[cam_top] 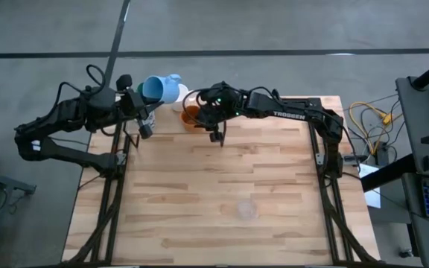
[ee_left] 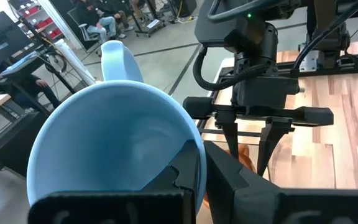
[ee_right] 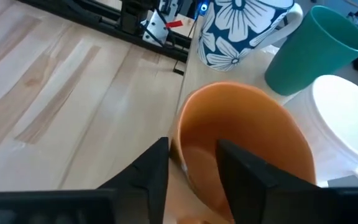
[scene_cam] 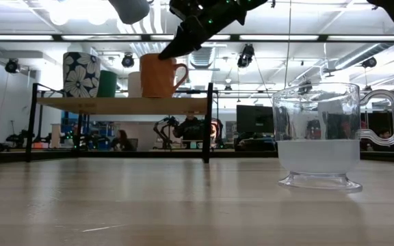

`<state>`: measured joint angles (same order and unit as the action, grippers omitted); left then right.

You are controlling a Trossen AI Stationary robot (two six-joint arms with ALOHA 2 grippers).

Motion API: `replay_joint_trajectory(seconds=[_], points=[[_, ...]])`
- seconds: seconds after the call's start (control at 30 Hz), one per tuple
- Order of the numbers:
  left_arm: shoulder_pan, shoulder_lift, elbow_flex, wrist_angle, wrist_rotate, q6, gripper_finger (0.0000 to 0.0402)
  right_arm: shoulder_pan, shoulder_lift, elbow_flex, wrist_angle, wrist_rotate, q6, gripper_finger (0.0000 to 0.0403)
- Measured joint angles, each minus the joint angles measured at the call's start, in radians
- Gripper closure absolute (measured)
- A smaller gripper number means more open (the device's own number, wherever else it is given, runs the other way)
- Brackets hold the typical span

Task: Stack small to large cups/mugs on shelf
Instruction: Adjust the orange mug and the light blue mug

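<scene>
Orange mug (scene_cam: pixel 159 75) on the shelf (scene_cam: pixel 122 104), right gripper (ee_right: pixel 191 163) straddling its rim with fingers parted.

The shelf sits at the tabletop's (cam_top: pixel 222 186) 12 o'clock edge, with white, green (ee_right: pixel 312 53) and floral cups beside the orange one. The left gripper (ee_left: pixel 201 168), at 11 o'clock, is clenched on the blue cup (ee_left: pixel 104 149). A clear cup (scene_cam: pixel 318 137) stands at 6 o'clock. Beyond: desks, monitors, seated people.
</scene>
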<state>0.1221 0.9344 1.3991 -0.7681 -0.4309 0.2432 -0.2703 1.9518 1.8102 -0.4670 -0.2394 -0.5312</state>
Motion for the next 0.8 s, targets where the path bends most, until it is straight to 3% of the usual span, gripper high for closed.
replay_joint_trajectory(seconds=[0.43, 0.63, 0.8], points=[[0.000, 0.001, 0.000, 0.000, 0.000, 0.000, 0.0402, 0.011, -0.118, 0.000, -0.032, 0.000, 0.044, 0.0243], [0.000, 0.003, 0.000, 0.001, 0.002, 0.000, 0.0401, 0.010, -0.196, 0.000, -0.122, 0.004, 0.109, 0.0267], [0.000, 0.007, 0.000, 0.000, 0.002, 0.000, 0.0402, 0.010, -0.207, -0.030, -0.174, 0.031, 0.140, 0.0318]])
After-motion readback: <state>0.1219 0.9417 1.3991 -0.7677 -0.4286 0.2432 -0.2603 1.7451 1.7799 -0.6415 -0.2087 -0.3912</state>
